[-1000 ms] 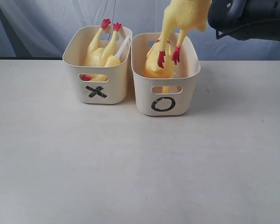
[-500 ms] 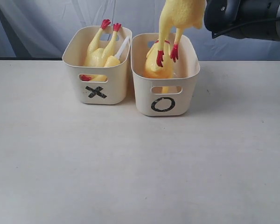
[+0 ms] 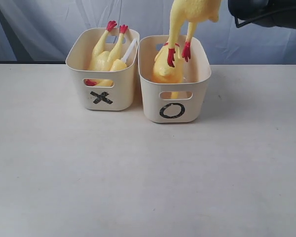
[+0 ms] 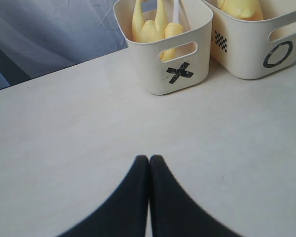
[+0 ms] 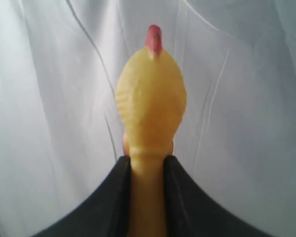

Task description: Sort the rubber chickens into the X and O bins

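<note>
One whole chicken [image 3: 190, 12] hangs feet-down at 12 o'clock over the O bin [image 3: 200, 86], its narrow end pinched by the right gripper [image 5: 147, 165]. Its red feet have risen slightly in the last second, so I judge the drop not yet made. The second chicken [image 3: 163, 71] lies inside; at 9 o'clock the X bin [image 3: 79, 91] holds another chicken [image 3: 104, 58]. The left gripper [image 4: 149, 163] is pressed together

The left hand [image 4: 149, 162] is angled downward, its two fingers [image 4: 130, 197] pressed tight together. The right arm [image 3: 269, 12] is raised high, the right hand [image 5: 147, 160] clamped around a rubber chicken [image 5: 150, 98]
</note>
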You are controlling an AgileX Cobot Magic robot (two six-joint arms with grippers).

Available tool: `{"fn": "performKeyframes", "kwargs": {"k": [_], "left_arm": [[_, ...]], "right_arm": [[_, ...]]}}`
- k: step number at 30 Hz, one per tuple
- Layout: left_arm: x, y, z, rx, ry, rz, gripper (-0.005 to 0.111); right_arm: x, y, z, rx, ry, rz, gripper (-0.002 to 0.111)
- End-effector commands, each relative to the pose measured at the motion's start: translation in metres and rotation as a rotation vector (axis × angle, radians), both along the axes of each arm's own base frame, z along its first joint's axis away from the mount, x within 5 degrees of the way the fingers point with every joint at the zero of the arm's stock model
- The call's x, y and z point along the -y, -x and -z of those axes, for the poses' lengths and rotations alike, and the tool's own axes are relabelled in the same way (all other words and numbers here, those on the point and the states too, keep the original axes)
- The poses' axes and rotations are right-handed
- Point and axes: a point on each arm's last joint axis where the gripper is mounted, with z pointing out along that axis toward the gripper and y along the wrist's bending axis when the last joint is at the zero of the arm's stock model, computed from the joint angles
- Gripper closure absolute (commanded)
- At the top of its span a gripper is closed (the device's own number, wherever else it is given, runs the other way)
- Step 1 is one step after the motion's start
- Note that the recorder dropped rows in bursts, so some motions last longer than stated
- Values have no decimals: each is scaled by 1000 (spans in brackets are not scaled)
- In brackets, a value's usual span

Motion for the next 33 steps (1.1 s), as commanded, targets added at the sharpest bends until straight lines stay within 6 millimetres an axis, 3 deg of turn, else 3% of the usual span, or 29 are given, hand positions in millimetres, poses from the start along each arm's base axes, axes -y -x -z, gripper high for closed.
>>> {"fn": "performKeyframes", "kwargs": {"k": [1,5,17,26,33], "left_arm": [[0,1,1,-5,9,3,106],[0,1,1,-5,9,3,106],[0,1,1,-5,9,3,106],[0,1,1,-3,9,3,106],[0,1,1,-3,9,3,106]], "right_arm": [[3,7,-17,33,125,-85,109],[10,6,-18,9,185,-157,109],[22,-5,7,12,501,-81,109],[26,-25,31,-15,323,-21,109],[26,-41,32,-20,208,11,109]]}}
